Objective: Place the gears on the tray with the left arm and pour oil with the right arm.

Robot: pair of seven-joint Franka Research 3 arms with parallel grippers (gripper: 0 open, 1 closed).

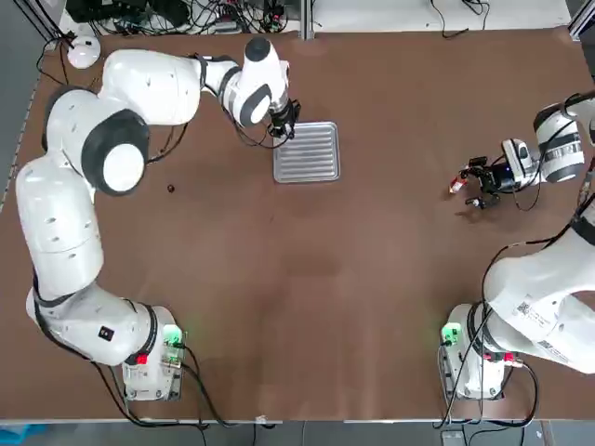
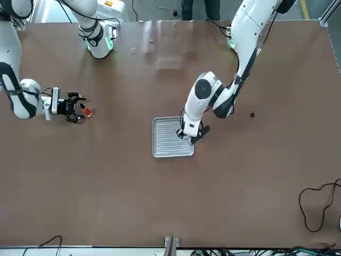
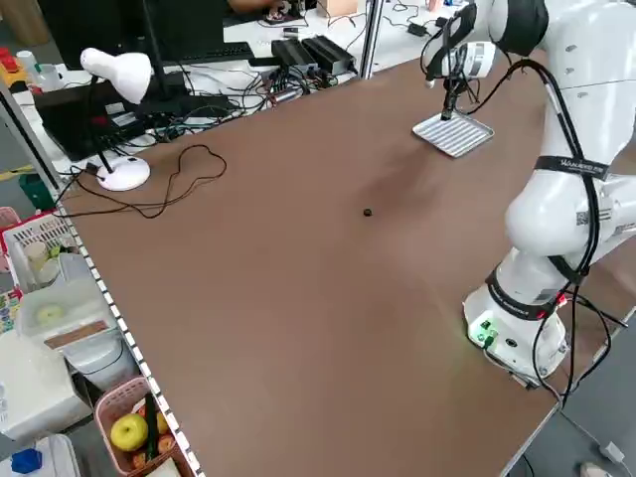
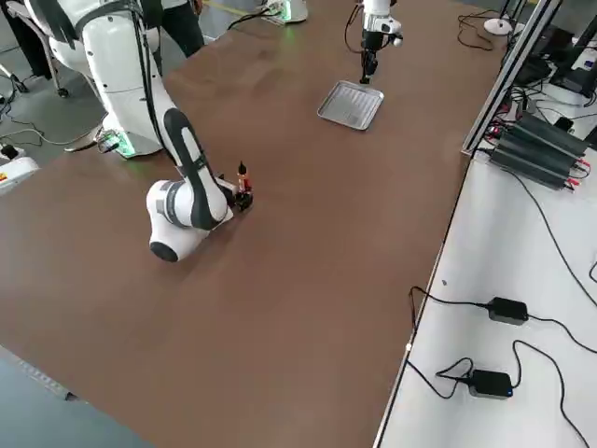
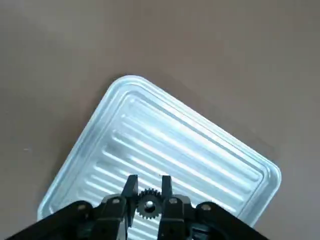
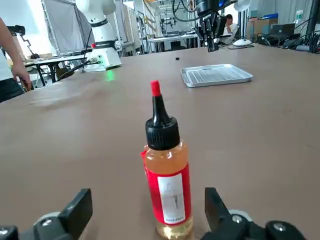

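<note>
Oil upright between our right end effector fingers – wide open. Left end effector pinches gear over tray edge – release here risks roll-off; second gear on bench left of tray.

Two small dark toothed gears show: one between the left gripper's fingers, the other lying alone on the brown table. There is one square ribbed silvery metal tray and one small oil bottle with amber fluid, red label and black cap. Two white jointed robot arms stand at the table, one left and one right.

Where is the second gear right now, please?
In the top view, the loose gear lies on bare table, left of the tray, near the left arm's elbow.
</note>
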